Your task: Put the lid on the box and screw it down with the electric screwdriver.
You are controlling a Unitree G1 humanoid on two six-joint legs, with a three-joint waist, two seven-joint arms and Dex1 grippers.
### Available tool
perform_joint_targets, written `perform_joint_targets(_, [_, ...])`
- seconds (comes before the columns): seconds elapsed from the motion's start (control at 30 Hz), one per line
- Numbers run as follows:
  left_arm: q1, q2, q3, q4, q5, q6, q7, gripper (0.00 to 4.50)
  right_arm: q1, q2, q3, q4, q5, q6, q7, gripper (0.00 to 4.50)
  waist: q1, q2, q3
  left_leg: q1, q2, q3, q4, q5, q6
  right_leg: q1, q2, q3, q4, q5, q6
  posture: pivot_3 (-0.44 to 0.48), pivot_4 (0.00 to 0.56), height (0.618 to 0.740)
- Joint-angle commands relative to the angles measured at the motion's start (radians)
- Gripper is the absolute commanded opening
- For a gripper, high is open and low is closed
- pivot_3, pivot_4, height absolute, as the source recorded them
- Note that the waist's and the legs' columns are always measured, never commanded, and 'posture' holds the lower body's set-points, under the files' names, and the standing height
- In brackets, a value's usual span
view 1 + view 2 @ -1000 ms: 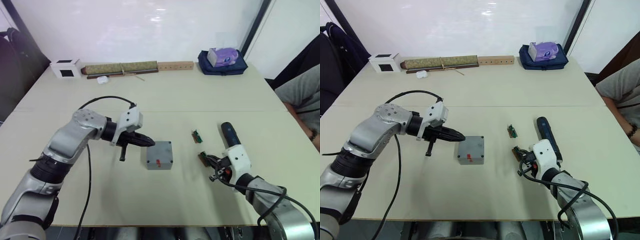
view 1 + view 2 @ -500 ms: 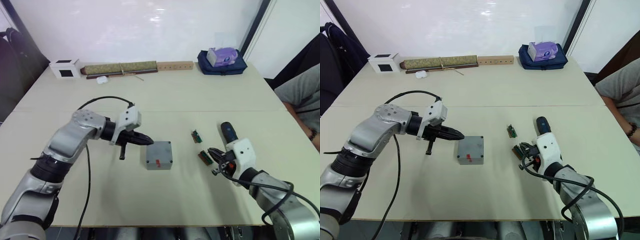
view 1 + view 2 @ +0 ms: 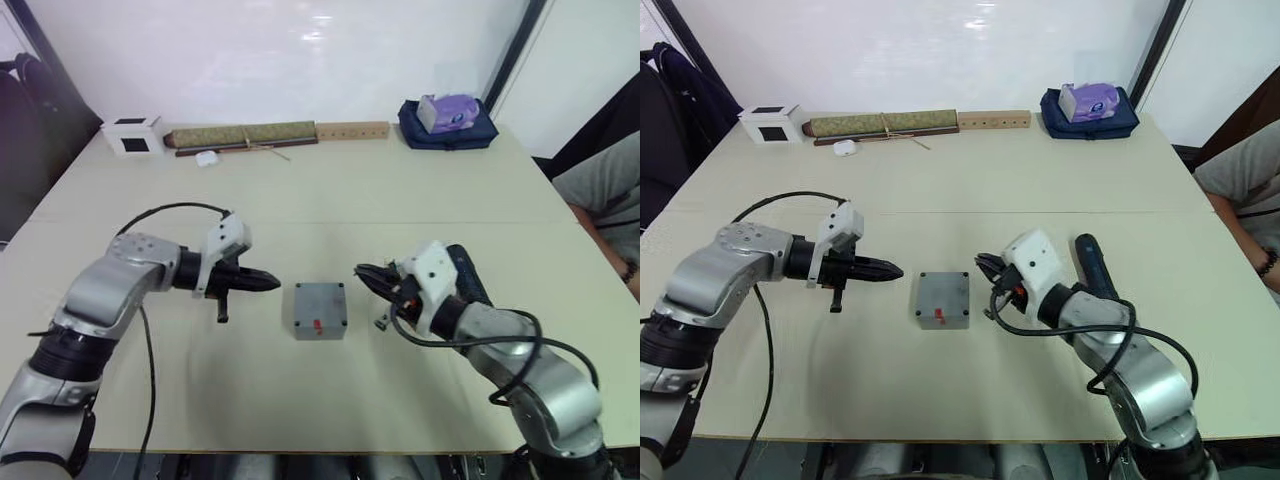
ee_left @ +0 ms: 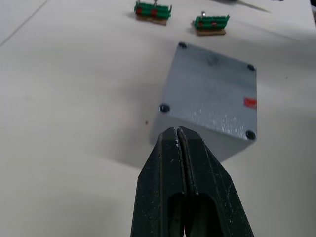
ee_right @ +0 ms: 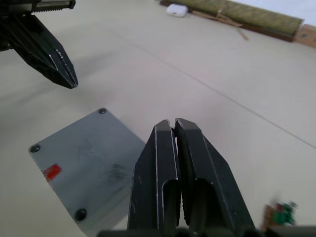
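A closed grey square box (image 3: 320, 308) sits mid-table; its flat top has dark screw spots at the corners and a small red mark. Whether that top face is the lid I cannot tell. My left gripper (image 3: 272, 283) is shut and empty, pointing at the box from a short gap on its left. From the box's right, my right gripper (image 3: 362, 270) also points at it, shut and empty, its tip (image 5: 173, 123) just off the box's edge. The electric screwdriver (image 3: 1090, 262), black and blue, lies behind my right arm.
Two small green strips (image 4: 153, 10) lie just right of the box. Along the far edge stand a white box (image 3: 130, 135), a rolled mat (image 3: 240, 135), a wooden strip (image 3: 350, 130) and a blue bag (image 3: 445, 122). A person's arm (image 3: 600, 190) rests at the right.
My right gripper has swung left from beside the green strips to the box's right side. My left gripper has drawn back to the left, away from the box.
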Motion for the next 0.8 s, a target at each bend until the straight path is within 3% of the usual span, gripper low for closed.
perform_joint_targets(0.03, [0.008,-0.001,0.042,-0.063,-0.024,0.009,0.032,0.00,-0.030,0.008,0.048,0.032,-0.034,-0.055,-0.002,0.05,-0.003,0.000,0.000,0.000,0.000,0.000,0.000,0.000,0.000,0.000,0.000,0.000,-0.001,0.000,0.000,0.000,0.150,0.740])
perform_joint_targets(0.8, [0.004,-0.008,0.029,-0.075,-0.024,0.006,0.057,0.00,0.002,0.007,0.109,0.141,-0.092,-0.157,0.029,0.05,-0.005,0.000,0.000,0.000,0.000,0.000,-0.001,0.000,0.000,-0.001,0.001,0.000,-0.001,0.000,0.000,0.000,0.150,0.740])
